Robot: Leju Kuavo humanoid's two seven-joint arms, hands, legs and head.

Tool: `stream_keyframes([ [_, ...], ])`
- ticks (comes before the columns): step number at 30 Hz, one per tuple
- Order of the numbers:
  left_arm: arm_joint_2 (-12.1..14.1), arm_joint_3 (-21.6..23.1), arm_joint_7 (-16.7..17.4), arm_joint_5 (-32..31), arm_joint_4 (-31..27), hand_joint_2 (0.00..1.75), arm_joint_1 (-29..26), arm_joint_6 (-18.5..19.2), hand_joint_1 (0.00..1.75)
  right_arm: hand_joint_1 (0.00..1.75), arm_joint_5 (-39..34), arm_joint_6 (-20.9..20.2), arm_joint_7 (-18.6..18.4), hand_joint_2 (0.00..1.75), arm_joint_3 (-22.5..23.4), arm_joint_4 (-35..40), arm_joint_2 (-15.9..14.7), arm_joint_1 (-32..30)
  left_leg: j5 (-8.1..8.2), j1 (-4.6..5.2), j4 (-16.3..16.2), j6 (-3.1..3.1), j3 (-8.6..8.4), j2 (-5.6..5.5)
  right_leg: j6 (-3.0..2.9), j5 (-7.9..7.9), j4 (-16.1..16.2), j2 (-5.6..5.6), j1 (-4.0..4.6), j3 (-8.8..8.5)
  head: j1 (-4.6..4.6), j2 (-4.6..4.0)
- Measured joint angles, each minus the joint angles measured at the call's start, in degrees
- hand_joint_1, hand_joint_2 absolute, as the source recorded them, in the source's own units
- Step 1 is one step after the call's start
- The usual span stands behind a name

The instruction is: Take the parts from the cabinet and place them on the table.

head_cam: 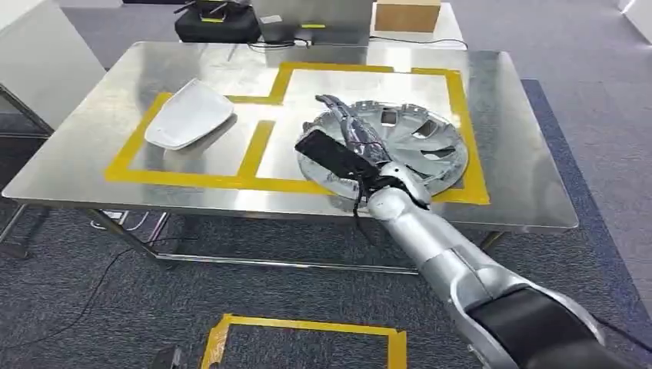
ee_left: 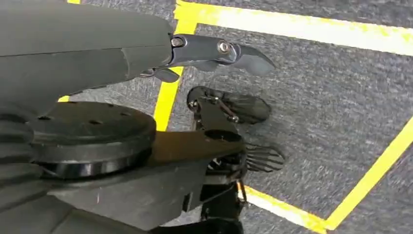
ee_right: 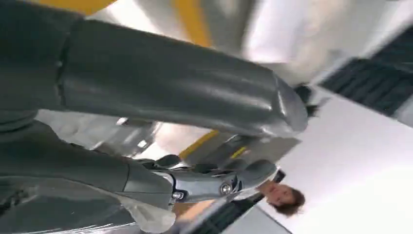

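Hubcap (head_cam: 400, 146) lies on worktop (head_cam: 523, 184) inside yellow tape box (head_cam: 465, 115), right of white cover (head_cam: 188, 115). Right robot hand (head_cam: 350, 150) over hubcap's near rim; can't tell if gripping or let go. Best: set flat, free fingers, lift straight up w/o dragging. Left wrist view adds left robot hand (ee_left: 214, 51), holding nothing, over carpet (ee_left: 331, 87).

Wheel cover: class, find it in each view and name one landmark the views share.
Head view: wheel cover in the table's right taped box, right hand on its rim.
Left wrist view: not in it.
Right wrist view: too blurred to tell.
Shared landmark: yellow tape.
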State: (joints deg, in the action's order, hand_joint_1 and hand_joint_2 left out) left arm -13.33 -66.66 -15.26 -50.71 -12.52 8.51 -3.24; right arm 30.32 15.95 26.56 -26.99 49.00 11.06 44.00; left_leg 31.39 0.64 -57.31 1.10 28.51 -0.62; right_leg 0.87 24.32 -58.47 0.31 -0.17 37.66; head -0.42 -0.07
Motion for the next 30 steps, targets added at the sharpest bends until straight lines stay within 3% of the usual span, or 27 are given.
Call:
stream_keyframes([
  [3, 0.1, -1.0, -0.6, 1.5, 0.0, 0.0, -0.7, 0.3, 0.0, 0.0, -9.0, -0.1, 0.9, 0.0, 2.6, 13.8, -0.1, -8.4, -0.61, 0.08, 0.2, 0.51, -0.16, -0.1, 0.81, -0.58, 0.4, 0.0, -0.04, -0.44, -0.07, 0.0],
  [4, 0.1, -1.3, -0.8, 2.1, 0.0, 0.0, -0.9, 0.7, 0.0, 0.0, -9.4, 1.1, 1.4, 0.0, 3.5, 18.7, -0.5, -11.4, -1.35, -0.79, 1.5, 0.93, -0.76, 0.14, 0.95, 0.06, 0.4, 0.09, 0.04, 0.16, 0.07, -0.02],
  [5, 0.3, -1.9, -1.0, 2.7, 0.0, 0.0, -1.0, 0.9, 0.0, 0.0, -10.2, 2.7, 2.2, 0.0, 4.3, 22.1, -0.9, -14.2, -1.66, -0.72, 1.8, 1.2, -0.97, 0.27, 1.25, 1.31, -0.7, 0.08, 0.19, 0.45, 0.22, 0.0],
  [8, 0.6, -3.1, -1.6, 3.7, 0.0, 0.0, -1.8, 1.0, 0.0, 0.0, -12.5, 6.7, 5.0, 0.0, 7.1, 31.8, -1.7, -24.4, -1.74, -0.83, 1.8, 1.35, -0.9, 0.27, 1.92, 7.25, -13.2, 0.09, -0.26, 5.61, 0.35, 0.0],
  [9, 0.7, -3.5, -1.6, 3.8, 0.0, 0.0, -2.0, 1.0, 0.0, 0.0, -12.5, 7.4, 5.7, 0.0, 7.8, 34.0, -1.9, -27.7, -1.72, -0.84, 1.7, 1.33, -0.85, 0.28, 2.11, 7.93, -16.2, 0.07, -0.41, 7.0, 0.42, 0.0],
  [10, 0.7, -3.6, -1.7, 3.8, 0.0, 0.0, -2.3, 1.1, 0.0, 0.0, -12.7, 7.7, 6.2, 0.0, 8.3, 35.9, -2.1, -30.2, -1.67, -0.86, 1.6, 1.27, -0.84, 0.32, 2.25, 7.2, -16.4, 0.03, -0.56, 7.01, 0.39, 0.0],
  [11, 0.8, -3.6, -1.7, 3.9, 0.0, 0.0, -2.4, 1.1, 0.0, 0.0, -12.7, 7.8, 6.4, 0.0, 8.8, 37.5, -2.3, -31.9, -1.55, -0.89, 1.5, 1.13, -0.84, 0.4, 2.37, 5.49, -14.2, -0.04, -0.7, 5.84, 0.39, 0.0],
  [13, 0.8, -3.9, -1.9, 4.1, 0.0, 0.0, -2.2, 1.0, 0.0, 0.0, -13.1, 8.0, 6.9, 0.0, 9.2, 40.5, -2.3, -34.3, -1.04, -1.19, 0.9, 0.42, -0.84, 0.54, 2.86, 1.03, -4.1, -0.44, -1.13, 0.05, 0.35, 0.0],
  [14, 0.9, -4.1, -2.1, 4.4, 0.0, 0.0, -2.1, 1.0, 0.0, 0.0, -13.2, 8.5, 7.3, 0.0, 9.5, 41.5, -2.3, -35.6, -0.64, -1.13, 0.5, 0.0, -0.76, 0.61, 3.16, 2.33, -0.9, -0.59, -1.18, -1.93, 0.37, 0.0],
  [15, 1.0, -4.2, -2.4, 4.6, 0.0, 0.0, -2.0, 0.9, 0.0, 0.0, -13.4, 8.9, 8.1, 0.0, 9.8, 42.3, -2.3, -37.2, -0.35, -0.8, 0.2, -0.4, -0.28, 0.38, 2.46, 1.93, -1.1, -0.26, -0.88, -2.86, 0.88, 0.0],
  [17, 1.0, -4.8, -2.8, 5.2, 0.0, 0.0, -2.0, 1.0, 0.0, 0.0, -14.2, 9.7, 9.8, 0.0, 10.4, 43.8, -2.3, -41.1, -0.19, -0.6, -0.2, -0.71, -0.43, 0.23, 1.22, 2.81, -1.0, -0.18, -1.03, -2.66, 0.39, 0.0],
  [19, 1.1, -5.3, -3.4, 6.2, 0.0, 0.0, -2.3, 1.1, 0.0, 0.0, -15.8, 10.4, 11.6, 0.0, 11.6, 44.5, -2.1, -45.0, 0.23, -0.87, -0.5, -1.11, -0.28, 0.2, 0.26, 2.62, -0.9, -0.3, -1.21, -2.38, 0.44, 0.0],
  [21, 1.1, -5.9, -3.5, 6.8, 0.0, 0.0, -2.3, 0.8, 0.0, 0.0, -17.8, 10.3, 11.9, 0.0, 13.3, 44.6, -1.4, -47.8, 4.13, -0.89, -4.3, -1.55, 1.12, 0.37, -0.5, 2.26, -0.9, -0.33, -1.09, -2.0, 0.22, 0.0],
  [23, 1.1, -6.4, -3.5, 7.0, 0.0, 0.0, -2.3, 0.5, 0.0, 0.0, -19.1, 9.4, 11.9, 0.0, 15.2, 44.1, -1.1, -50.0, 9.23, -0.88, -12.9, -1.69, 4.37, 0.37, -1.03, 1.84, -0.9, -0.45, -0.8, -1.21, 0.15, 0.0],
  [24, 1.1, -6.5, -3.5, 7.0, 0.0, 0.0, -2.3, 0.3, 0.0, 0.0, -19.4, 9.1, 12.1, 0.0, 16.1, 43.6, -1.0, -51.0, 10.6, -0.87, -16.4, -1.58, 5.49, 0.37, -1.18, 1.57, -0.9, -0.5, -0.59, -0.75, 0.2, -0.02],
  [25, 1.1, -6.6, -3.5, 7.0, 0.0, 0.0, -2.4, 0.2, 0.0, 0.0, -19.6, 9.0, 12.2, 0.0, 16.8, 43.3, -1.0, -51.7, 10.3, -0.86, -17.0, -1.39, 5.35, 0.37, -1.25, 1.26, -0.9, -0.5, -0.41, -0.39, 0.15, 0.0],
  [26, 1.1, -6.6, -3.5, 7.0, 0.0, 0.0, -2.4, 0.1, 0.0, 0.0, -19.7, 9.0, 12.2, 0.0, 17.3, 43.1, -0.9, -52.2, 8.67, -0.77, -15.2, -1.05, 4.02, 0.37, -1.27, 0.91, -0.9, -0.47, -0.22, -0.01, 0.18, 0.0],
  [27, 1.1, -6.7, -3.5, 7.1, 0.0, 0.0, -2.4, 0.1, 0.0, 0.0, -19.7, 8.9, 12.3, 0.0, 17.7, 42.9, -0.8, -52.4, 6.41, -0.62, -11.4, -0.59, 1.82, 0.37, -1.26, 0.54, -0.9, -0.4, 0.0, 0.29, 0.15, 0.0],
  [29, 1.2, -6.8, -3.5, 7.1, 0.0, 0.0, -2.2, 0.0, 0.0, 0.0, -19.6, 8.8, 12.3, 0.0, 18.4, 42.7, -0.5, -52.6, 2.59, 0.05, -1.2, 0.84, -3.94, 0.36, -1.23, -0.31, -0.9, -0.34, 0.2, 0.78, 0.2, -0.02],
  [30, 1.4, -6.8, -3.5, 7.1, 0.0, 0.0, -2.0, 0.0, 0.0, 0.0, -19.5, 8.8, 12.3, 0.0, 18.7, 42.6, -0.3, -52.7, 3.47, 0.23, 1.2, 1.12, -4.94, 0.56, -0.93, -0.79, -0.9, -0.38, 0.42, 0.99, 0.26, 0.0],
])
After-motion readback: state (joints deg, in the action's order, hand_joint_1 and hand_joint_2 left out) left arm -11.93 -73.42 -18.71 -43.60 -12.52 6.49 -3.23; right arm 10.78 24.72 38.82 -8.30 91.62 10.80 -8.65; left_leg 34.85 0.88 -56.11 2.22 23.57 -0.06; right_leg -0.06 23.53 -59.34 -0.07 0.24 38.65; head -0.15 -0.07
